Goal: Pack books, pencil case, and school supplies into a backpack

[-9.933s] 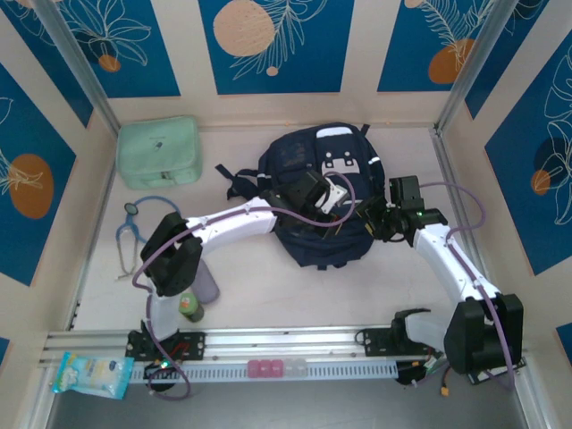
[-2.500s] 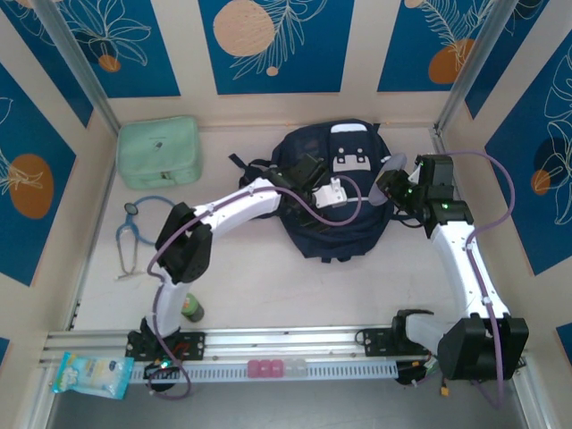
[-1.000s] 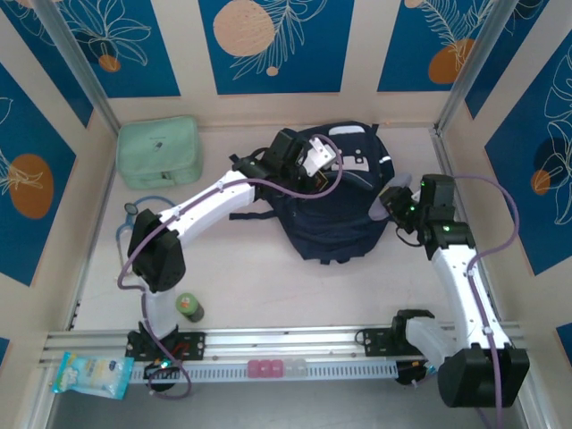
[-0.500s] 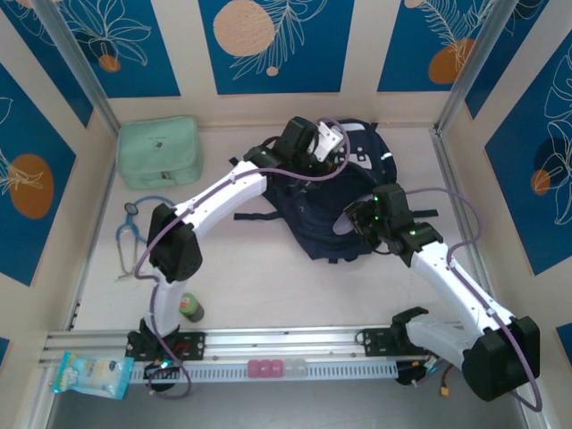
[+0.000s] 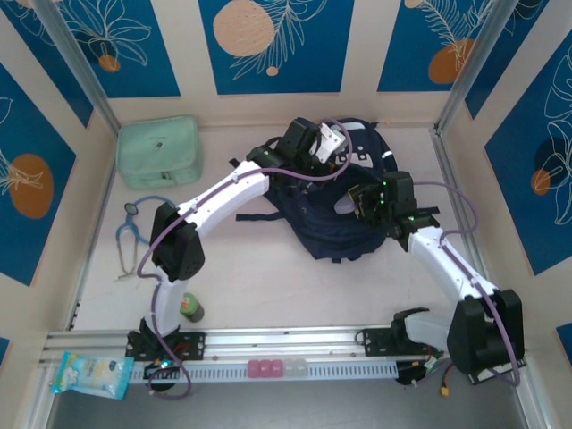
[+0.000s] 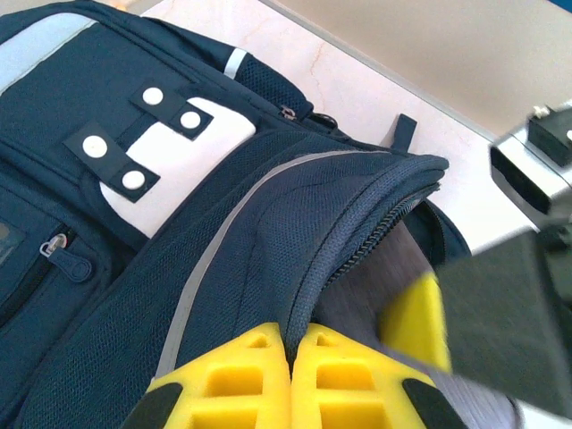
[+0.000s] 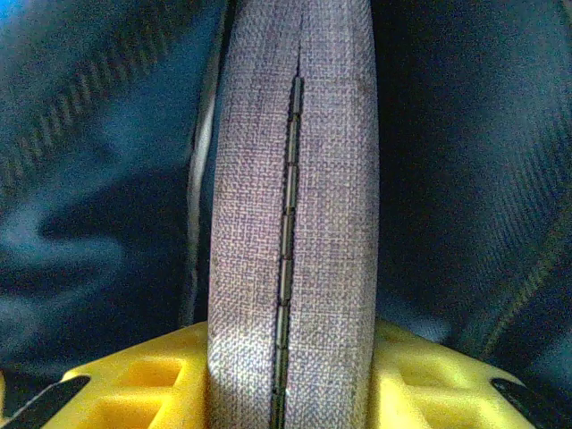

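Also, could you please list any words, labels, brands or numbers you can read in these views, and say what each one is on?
None can be read.
Packet on the rail: print too small to read.
Mint-green bag: faint mark, too small to read.
Backpack: white patch has only studs, no lettering.
Purple-grey case: plain fabric, no lettering.

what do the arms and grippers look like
The left arm and right arm: white rounded links, black joints, a lilac cable looping along each. The left gripper and right gripper have bright yellow fingers with moulded rectangular pockets.
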Controlling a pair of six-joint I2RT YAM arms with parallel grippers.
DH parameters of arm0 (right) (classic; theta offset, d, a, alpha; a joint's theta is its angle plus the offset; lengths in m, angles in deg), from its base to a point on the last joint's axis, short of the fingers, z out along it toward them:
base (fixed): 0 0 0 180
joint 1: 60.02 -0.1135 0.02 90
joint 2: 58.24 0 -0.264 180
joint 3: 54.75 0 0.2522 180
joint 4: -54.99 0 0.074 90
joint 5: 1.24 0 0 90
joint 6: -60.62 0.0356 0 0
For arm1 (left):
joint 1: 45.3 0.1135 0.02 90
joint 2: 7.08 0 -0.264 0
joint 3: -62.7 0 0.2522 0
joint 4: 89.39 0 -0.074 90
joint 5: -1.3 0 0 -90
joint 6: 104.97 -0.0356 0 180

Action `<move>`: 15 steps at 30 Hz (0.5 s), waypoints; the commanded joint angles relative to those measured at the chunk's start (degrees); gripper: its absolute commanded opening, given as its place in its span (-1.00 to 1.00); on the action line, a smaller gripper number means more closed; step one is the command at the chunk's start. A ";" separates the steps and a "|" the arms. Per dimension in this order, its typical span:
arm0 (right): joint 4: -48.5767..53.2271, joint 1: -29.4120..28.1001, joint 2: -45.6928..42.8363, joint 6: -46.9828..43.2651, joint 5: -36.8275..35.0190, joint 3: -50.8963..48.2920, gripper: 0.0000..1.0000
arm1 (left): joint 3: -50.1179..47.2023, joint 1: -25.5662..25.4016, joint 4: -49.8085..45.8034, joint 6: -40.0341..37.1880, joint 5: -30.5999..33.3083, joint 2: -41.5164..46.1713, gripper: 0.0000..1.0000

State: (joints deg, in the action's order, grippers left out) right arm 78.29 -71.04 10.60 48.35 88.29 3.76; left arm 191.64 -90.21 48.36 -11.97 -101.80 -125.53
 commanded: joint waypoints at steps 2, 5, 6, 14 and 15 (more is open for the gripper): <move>-6.76 -0.12 5.49 1.04 2.26 4.71 -0.22 | 3.53 -0.29 1.15 2.71 0.22 2.56 -1.00; -11.16 -0.51 9.55 -0.17 4.84 6.71 0.11 | 5.94 -0.13 -0.26 3.67 1.35 1.19 -1.00; -12.69 -0.50 10.44 -1.12 6.31 7.08 0.24 | 6.58 -0.12 -0.73 3.90 1.79 0.84 -1.00; -9.59 1.37 4.54 -2.40 4.12 2.07 0.40 | 7.61 -0.01 -1.80 3.94 3.64 0.47 -1.00; -9.01 1.68 3.31 -2.29 3.99 1.26 0.33 | 7.61 -0.02 -1.75 3.87 3.44 0.46 -1.00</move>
State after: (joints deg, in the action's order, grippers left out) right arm 69.22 -70.41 17.35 46.93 92.22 6.89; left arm 195.77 -90.06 43.81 -9.23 -98.05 -125.77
